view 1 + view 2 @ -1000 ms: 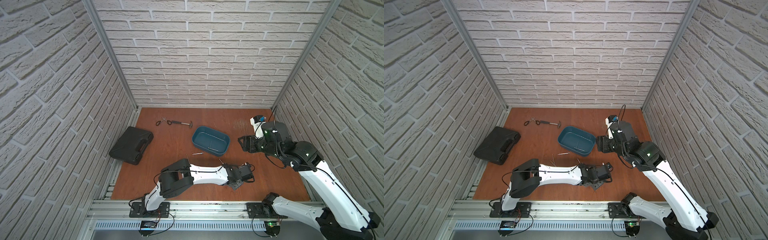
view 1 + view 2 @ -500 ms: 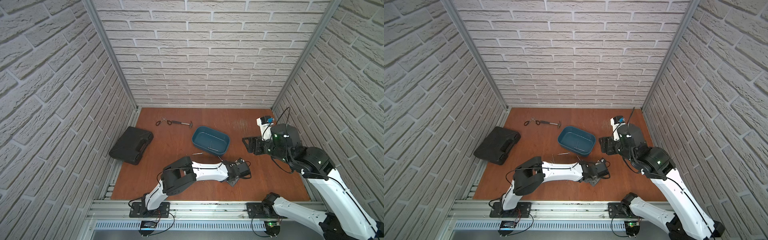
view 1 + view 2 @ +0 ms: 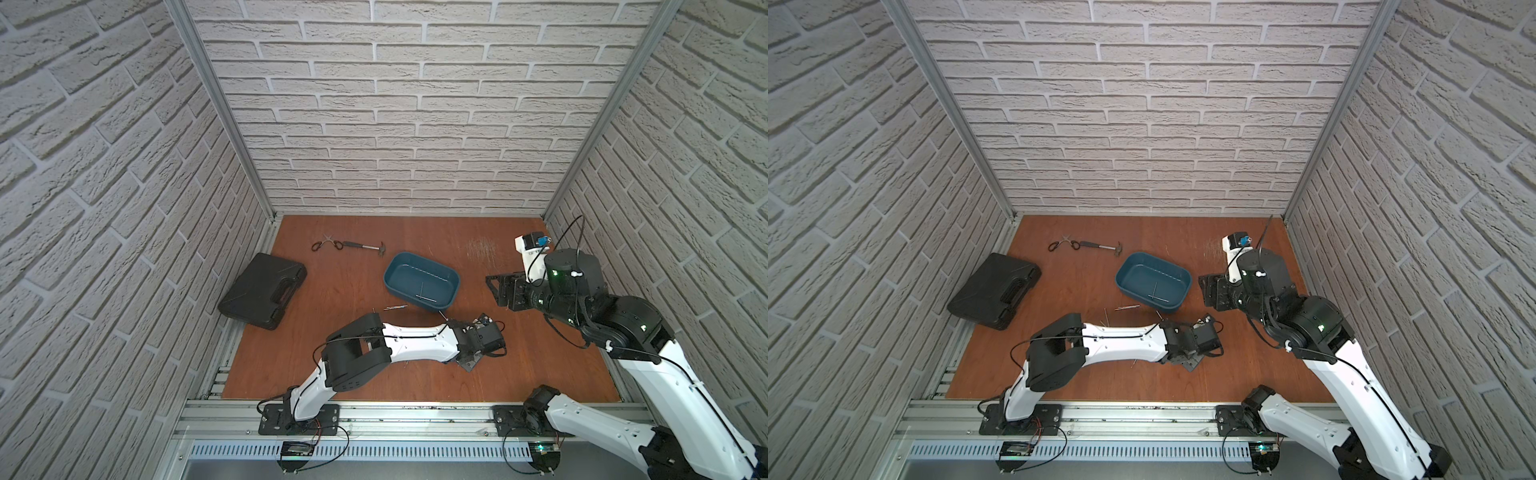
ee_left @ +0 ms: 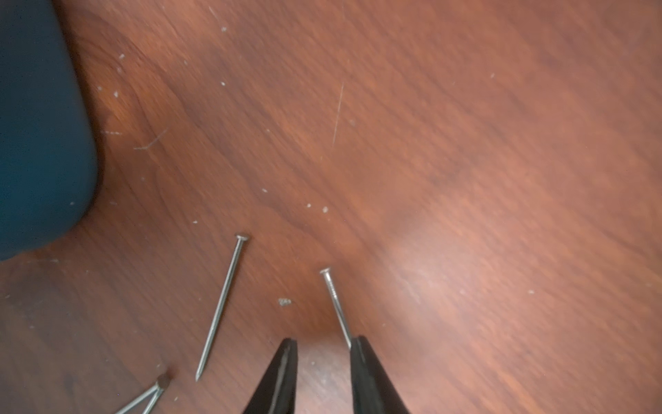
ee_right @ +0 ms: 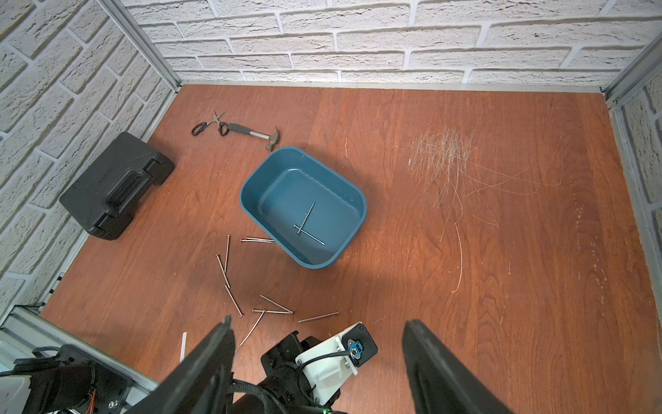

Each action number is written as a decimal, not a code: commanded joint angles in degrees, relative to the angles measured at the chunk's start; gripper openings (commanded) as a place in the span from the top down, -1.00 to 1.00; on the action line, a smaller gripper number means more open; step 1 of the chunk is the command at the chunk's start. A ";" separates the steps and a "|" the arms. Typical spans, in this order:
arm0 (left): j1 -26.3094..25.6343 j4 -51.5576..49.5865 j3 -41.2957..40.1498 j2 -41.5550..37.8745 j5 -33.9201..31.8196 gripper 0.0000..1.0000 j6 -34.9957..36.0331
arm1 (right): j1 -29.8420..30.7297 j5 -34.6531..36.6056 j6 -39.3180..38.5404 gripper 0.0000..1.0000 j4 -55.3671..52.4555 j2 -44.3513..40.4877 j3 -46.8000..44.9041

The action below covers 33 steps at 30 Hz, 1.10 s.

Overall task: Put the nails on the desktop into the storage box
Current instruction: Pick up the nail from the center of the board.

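Pick step: left gripper (image 4: pixel 323 341) low on the desktop (image 4: pixel 465 179), jaws slightly apart, a nail (image 4: pixel 335 304) seemingly touching one, ungripped; next: close, lift, carry to nearby box (image 5: pixel 297 186); right gripper (image 5: pixel 318 321) wide open, empty.

Pale brick walls (image 3: pixel 407 104), alu posts (image 3: pixel 210 83)

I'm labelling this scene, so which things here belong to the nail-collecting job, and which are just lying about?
Belongs to the job: nails, storage box, desktop.
Just lying about: hammer, scissors, black tool case.
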 commanded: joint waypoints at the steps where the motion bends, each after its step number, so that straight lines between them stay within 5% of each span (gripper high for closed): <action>1: -0.63 -1.48 2.64 2.07 0.14 0.40 -0.56 | -0.50 0.75 -0.70 -0.56 0.03 -1.08 -0.28; 14: 1.08 -2.02 3.32 4.97 1.60 0.45 -3.22 | -0.57 0.99 -1.39 -0.56 -0.77 -3.41 -0.45; 23: 1.06 -2.48 3.28 6.17 4.21 1.00 -2.29 | -0.57 1.28 -1.38 -0.56 -0.59 -3.68 -0.59; 33: 1.34 -1.38 -1.91 1.96 2.12 1.00 -2.20 | -0.58 1.04 -1.05 -0.56 -0.15 -3.68 -2.09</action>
